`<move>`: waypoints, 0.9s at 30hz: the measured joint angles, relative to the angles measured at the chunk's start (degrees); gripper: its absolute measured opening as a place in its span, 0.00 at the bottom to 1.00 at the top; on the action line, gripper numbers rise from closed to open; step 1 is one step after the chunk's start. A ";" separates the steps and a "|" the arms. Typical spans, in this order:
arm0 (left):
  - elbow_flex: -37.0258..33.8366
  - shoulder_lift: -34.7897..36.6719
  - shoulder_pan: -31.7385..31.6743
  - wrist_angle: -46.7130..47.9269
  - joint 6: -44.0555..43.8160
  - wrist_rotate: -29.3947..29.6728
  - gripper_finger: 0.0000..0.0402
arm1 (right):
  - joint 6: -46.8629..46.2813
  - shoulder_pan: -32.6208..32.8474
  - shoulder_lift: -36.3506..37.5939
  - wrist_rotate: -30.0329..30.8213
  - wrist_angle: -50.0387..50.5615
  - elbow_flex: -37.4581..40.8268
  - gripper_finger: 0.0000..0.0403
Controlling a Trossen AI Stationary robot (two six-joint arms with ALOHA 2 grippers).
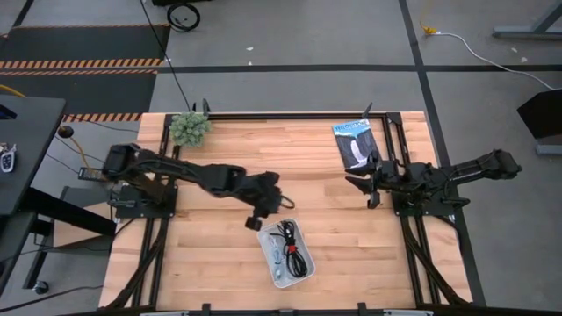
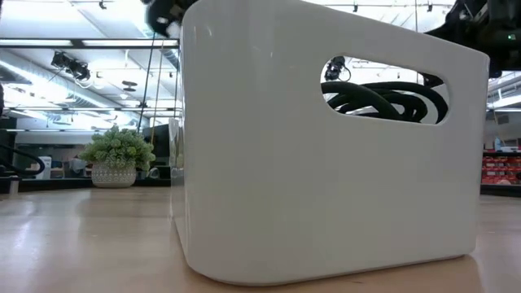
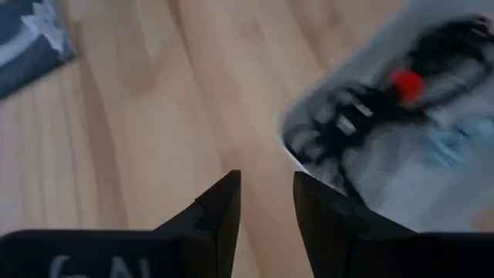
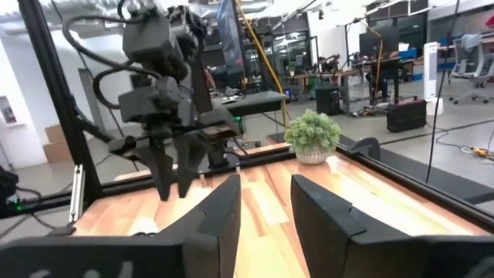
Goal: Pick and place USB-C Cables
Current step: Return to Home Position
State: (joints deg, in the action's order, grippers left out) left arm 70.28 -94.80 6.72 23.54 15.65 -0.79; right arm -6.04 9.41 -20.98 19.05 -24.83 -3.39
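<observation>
The white tray (image 1: 303, 272) stands on the wooden table, near its front edge. The cable bundles lie in it: black cables (image 1: 290, 241), one with a red tie (image 3: 405, 83), and a pale one (image 1: 276, 257). In the low view, black cable coils (image 2: 383, 99) show through the tray's handle cut-out. My left gripper (image 1: 266, 211) (image 3: 266, 205) hovers beside the tray's far-left corner. It is open by a narrow gap and empty. My right gripper (image 1: 365, 186) (image 4: 266, 205) waits at the table's right side, also narrowly open and empty.
A blue-and-black flat packet (image 1: 355, 145) lies on the table far right, close to my right gripper. A small potted plant (image 1: 189, 129) stands at the far-left corner. Bare wood lies between the tray and the right arm, and left of the tray.
</observation>
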 joint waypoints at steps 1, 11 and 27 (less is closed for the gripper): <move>-2.17 1.41 0.14 -1.26 -0.12 -0.30 0.32 | -0.16 -0.04 0.48 0.03 -0.39 0.51 0.30; -17.79 18.34 -0.17 -15.62 -2.61 -0.30 0.32 | 1.57 -0.04 6.54 2.86 1.80 3.05 0.20; -38.20 42.66 0.05 -31.31 -7.70 0.98 0.32 | 4.69 -0.15 7.90 9.81 1.72 3.03 0.14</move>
State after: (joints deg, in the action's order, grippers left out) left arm 32.08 -52.15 6.77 -7.76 7.95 0.19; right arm -1.35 9.26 -13.08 28.86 -23.11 -0.36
